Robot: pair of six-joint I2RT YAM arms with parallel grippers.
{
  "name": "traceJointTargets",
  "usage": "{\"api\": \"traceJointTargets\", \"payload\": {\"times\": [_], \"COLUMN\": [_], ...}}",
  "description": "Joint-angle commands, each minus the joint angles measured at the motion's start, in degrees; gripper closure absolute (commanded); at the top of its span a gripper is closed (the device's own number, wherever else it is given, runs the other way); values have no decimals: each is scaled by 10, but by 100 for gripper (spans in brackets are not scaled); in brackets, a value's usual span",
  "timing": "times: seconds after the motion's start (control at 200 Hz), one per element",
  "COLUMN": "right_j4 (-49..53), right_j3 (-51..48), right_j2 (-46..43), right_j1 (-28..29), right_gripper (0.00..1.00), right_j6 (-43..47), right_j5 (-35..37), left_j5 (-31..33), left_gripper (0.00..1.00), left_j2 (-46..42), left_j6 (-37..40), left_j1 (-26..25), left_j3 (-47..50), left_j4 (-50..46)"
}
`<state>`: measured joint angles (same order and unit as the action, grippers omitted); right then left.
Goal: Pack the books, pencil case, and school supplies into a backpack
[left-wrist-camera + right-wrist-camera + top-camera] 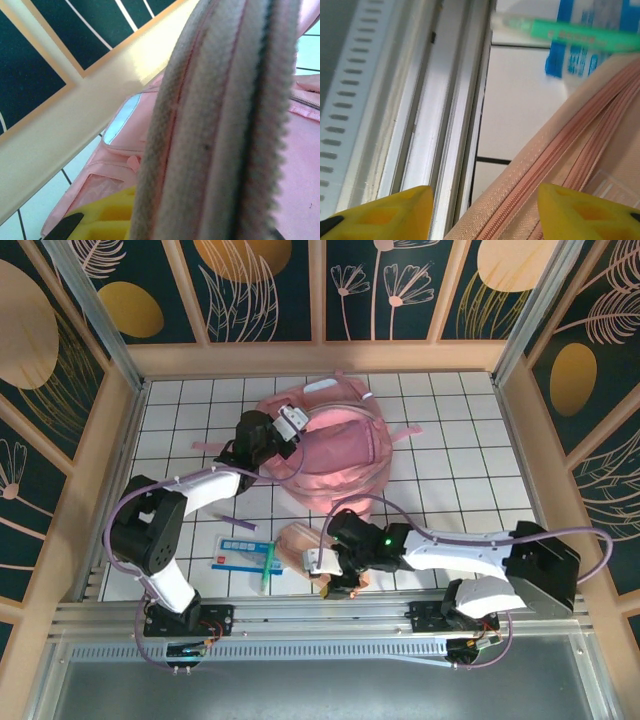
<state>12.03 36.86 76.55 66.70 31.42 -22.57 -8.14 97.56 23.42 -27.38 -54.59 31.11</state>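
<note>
The glossy pink backpack (335, 450) lies at the back middle of the tiled table. My left gripper (290, 426) is shut on its zipper edge at the upper left; in the left wrist view the zipper band (220, 125) runs past one yellow finger (100, 220). The peach-pink pencil case (298, 540) lies near the front edge. My right gripper (325, 568) (485, 215) hangs open over it, and the pouch's zipper (555, 165) runs between the fingers. The white-and-blue packet (238, 552) (580, 55) and green pen (268, 566) (570, 32) lie left of the pouch. The books are out of view.
A metal rail (445, 100) runs along the table's near edge, just beside the right gripper. A thin purple strip (238, 523) lies above the packet. A pink strap (212, 445) trails left of the backpack. Wooden walls enclose the table.
</note>
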Motion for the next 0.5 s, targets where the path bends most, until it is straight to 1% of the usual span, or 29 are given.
{"api": "traceJointTargets", "payload": {"times": [0.0,0.105,0.23,0.325,0.365,0.4,0.455,0.49], "right_j4": [-43,-72,-85,-73,-69,-69,-74,-80], "right_j3": [10,7,7,21,27,29,30,29], "right_j2": [22,44,70,102,112,117,117,112], "right_j1": [13,21,38,53,57,58,59,58], "right_gripper": [39,33,33,33,36,41,52,62], "right_j6": [-65,-104,-120,-128,-132,-135,-140,-143], "right_j5": [97,158,201,243,263,276,289,289], "left_j5": [-7,-10,-18,-22,-23,-24,-26,-27], "left_gripper": [99,99,99,99,99,99,99,99], "left_j2": [-33,-37,-39,-37,-37,-36,-37,-38], "left_j6": [-31,-31,-35,-40,-42,-43,-44,-44], "left_j1": [6,6,6,6,6,6,6,6], "left_j3": [8,15,21,21,21,21,19,19], "left_j4": [49,52,57,63,64,64,64,63]}}
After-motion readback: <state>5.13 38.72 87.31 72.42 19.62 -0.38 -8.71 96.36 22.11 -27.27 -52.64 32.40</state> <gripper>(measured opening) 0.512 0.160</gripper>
